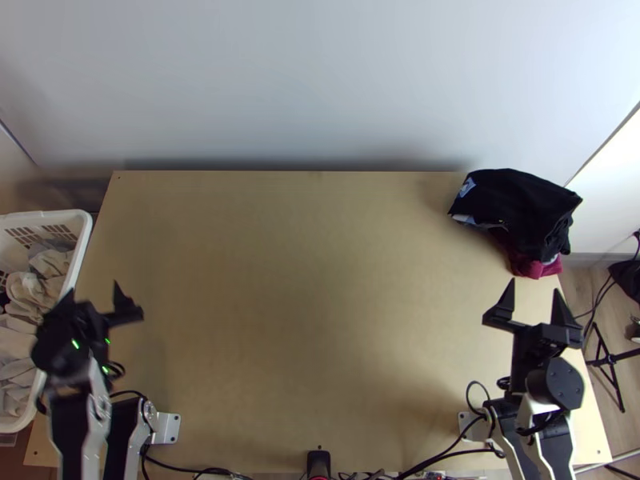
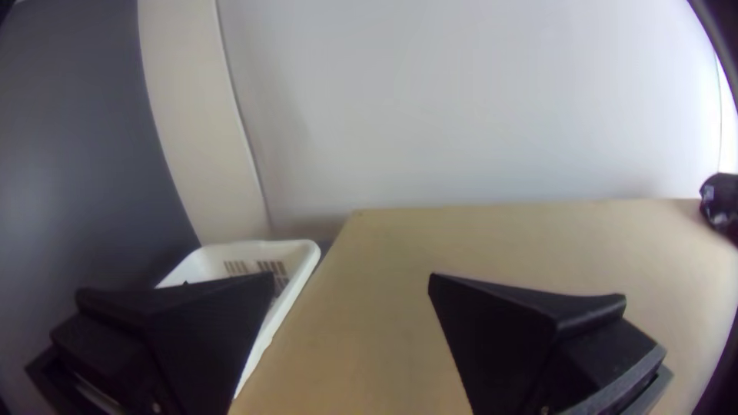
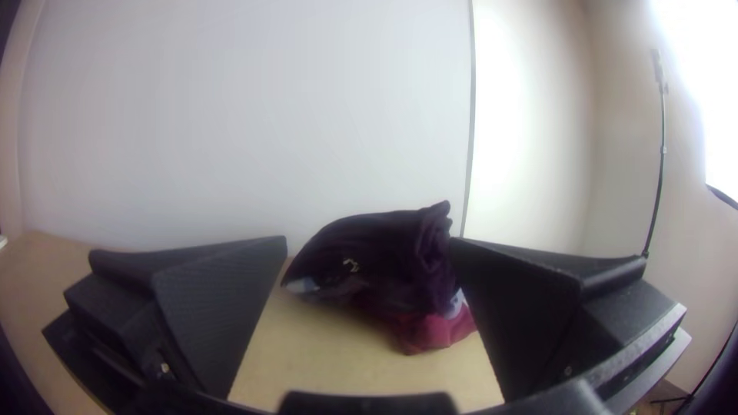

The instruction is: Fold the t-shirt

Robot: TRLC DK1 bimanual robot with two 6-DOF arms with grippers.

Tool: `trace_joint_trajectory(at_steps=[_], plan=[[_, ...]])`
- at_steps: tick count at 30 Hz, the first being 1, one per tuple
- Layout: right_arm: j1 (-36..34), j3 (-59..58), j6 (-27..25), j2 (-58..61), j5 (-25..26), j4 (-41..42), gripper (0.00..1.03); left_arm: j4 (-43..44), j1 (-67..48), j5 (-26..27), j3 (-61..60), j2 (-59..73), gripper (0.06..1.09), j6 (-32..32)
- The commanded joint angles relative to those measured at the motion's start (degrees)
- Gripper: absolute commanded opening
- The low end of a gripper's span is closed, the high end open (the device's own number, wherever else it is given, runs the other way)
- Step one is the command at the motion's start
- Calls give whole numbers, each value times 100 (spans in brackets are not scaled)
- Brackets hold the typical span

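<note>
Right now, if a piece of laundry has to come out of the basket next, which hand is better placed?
Probably the left hand: it is open by the basket, near the clothes inside. The right hand is across the table, by the dark pile.

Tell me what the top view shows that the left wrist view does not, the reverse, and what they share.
Top view: the open right gripper, magenta cloth under the dark cloth pile, and pale cloths heaped in the white basket.
Left wrist view: a tall dark grey surface rising beyond the basket.
Both: the open left gripper, the basket, the light wooden table, the pale wall and the dark pile, at the picture's edge in the left wrist view.
</note>
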Motion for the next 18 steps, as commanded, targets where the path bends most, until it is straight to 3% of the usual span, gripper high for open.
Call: trace_joint_trajectory(at_steps=[1,5,10,14,16,18], plan=[[35,1081,-38,1040,92,-294,98,-995,287,-243,1984,2265,103,-802],[-18,2083,-3,1954,100,-997,98,-1628,401,-243,2907,3205,103,-969],[-141,2681,612,2376,100,-1806,98,-2718,1104,-234,4260,4612,103,-1496],[-132,2936,648,2323,153,-2509,98,-3078,1719,-269,5025,5288,103,-1312],[-45,2892,639,2305,162,-2579,99,-3113,2194,-234,5209,5596,103,-890],[-71,2857,648,2297,171,-2571,99,-3034,2625,-93,5341,5965,103,-872]])
